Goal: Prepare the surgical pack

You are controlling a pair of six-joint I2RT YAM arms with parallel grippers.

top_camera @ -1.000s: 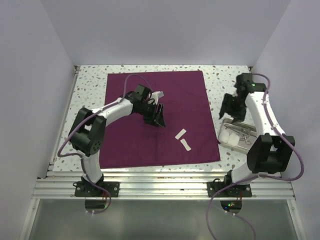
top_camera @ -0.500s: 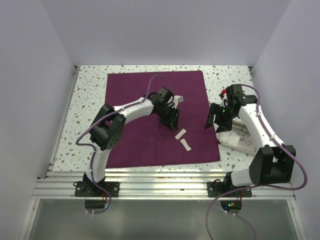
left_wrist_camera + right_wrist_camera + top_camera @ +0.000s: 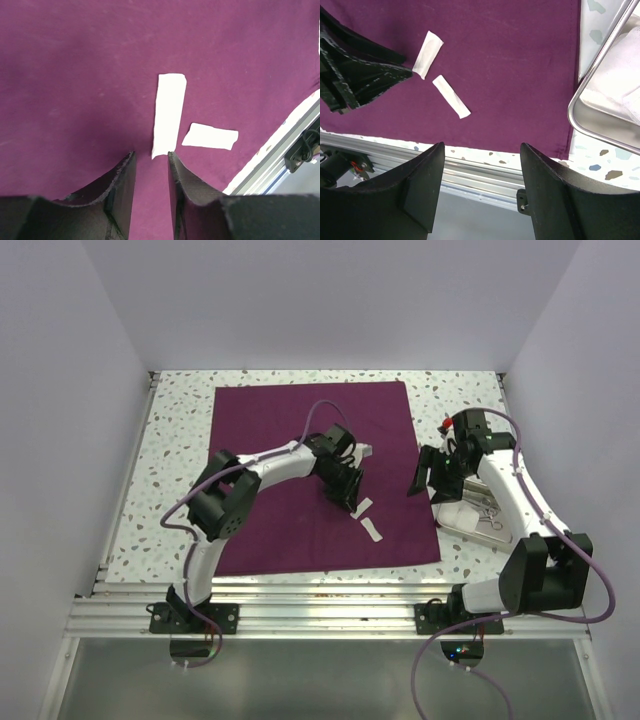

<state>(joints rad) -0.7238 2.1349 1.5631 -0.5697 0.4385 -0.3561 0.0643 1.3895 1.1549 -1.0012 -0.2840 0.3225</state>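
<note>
Left end effector (image 3: pixel 347 498) hangs low over the middle of the plum-purple cloth (image 3: pixel 262 430), which lies spread flat on the speckled counter (image 3: pixel 170 450). In the left wrist view this end effector (image 3: pixel 150 164) has its jaws a narrow gap apart, with nothing clamped between them. The near end of the first gauze strip (image 3: pixel 169 114) lies right at the mouth of that gap, and whether a fingertip touches it is hard to make out.

Just to the right, towards the cloth's near edge, lies the second gauze strip (image 3: pixel 210 136). It is set at an angle to the first and does not touch it. Both strips lie flat on the cloth, and the top view shows them as small white slips, the first (image 3: pixel 362 507) and the second (image 3: pixel 372 530).

Further right, the right end effector (image 3: pixel 428 480) hovers above the cloth's right edge, between the strips and the steel tray (image 3: pixel 446 523). Its jaws are spread wide and hold nothing (image 3: pixel 480 150). The tray (image 3: pixel 590 92) sits on the counter just beside the cloth's right edge. It holds white gauze (image 3: pixel 626 75) and silvery scissor-like instruments (image 3: pixel 489 511), and the right arm hides part of it.
</note>
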